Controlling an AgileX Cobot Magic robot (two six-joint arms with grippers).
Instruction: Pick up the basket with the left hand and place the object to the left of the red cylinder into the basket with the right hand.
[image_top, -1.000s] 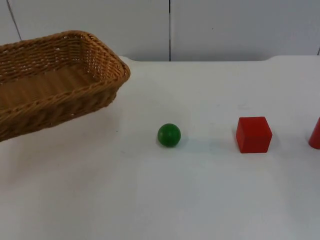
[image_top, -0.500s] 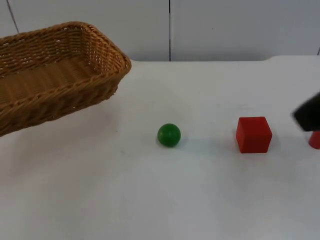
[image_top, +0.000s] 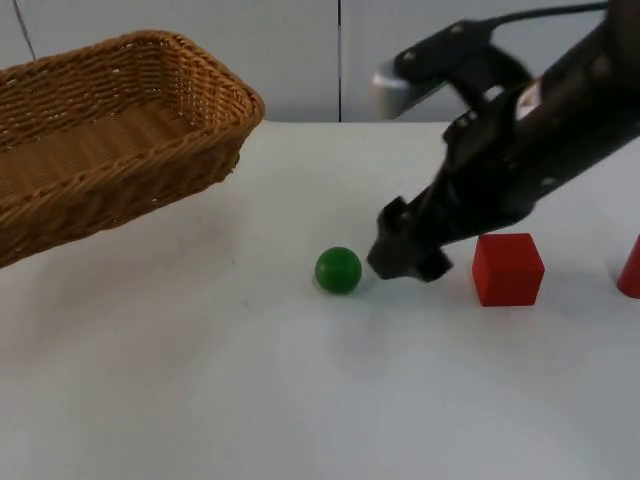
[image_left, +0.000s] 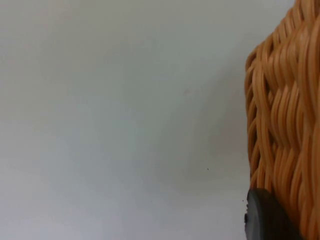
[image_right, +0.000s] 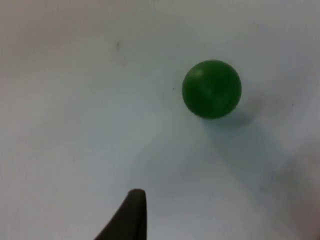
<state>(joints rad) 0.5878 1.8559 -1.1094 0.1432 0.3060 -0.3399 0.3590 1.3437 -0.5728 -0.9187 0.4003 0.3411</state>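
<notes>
The right hand (image_top: 408, 262) hung low over the white table (image_top: 300, 400), between a green ball (image_top: 338, 270) and a red cube (image_top: 508, 268); it was open, and it held nothing. The cube sat left of the red cylinder (image_top: 631, 270). The left hand (image_left: 267, 220) gripped the wicker basket (image_top: 110, 140), held tilted above the table.

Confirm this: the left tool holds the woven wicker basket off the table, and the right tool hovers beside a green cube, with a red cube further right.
One thing is wrong: the green thing is a ball, not a cube. The top view shows the right tool beside the small green ball; the right wrist view shows it round too. The woven wicker basket, the left tool and the red cube stand as you said.
</notes>
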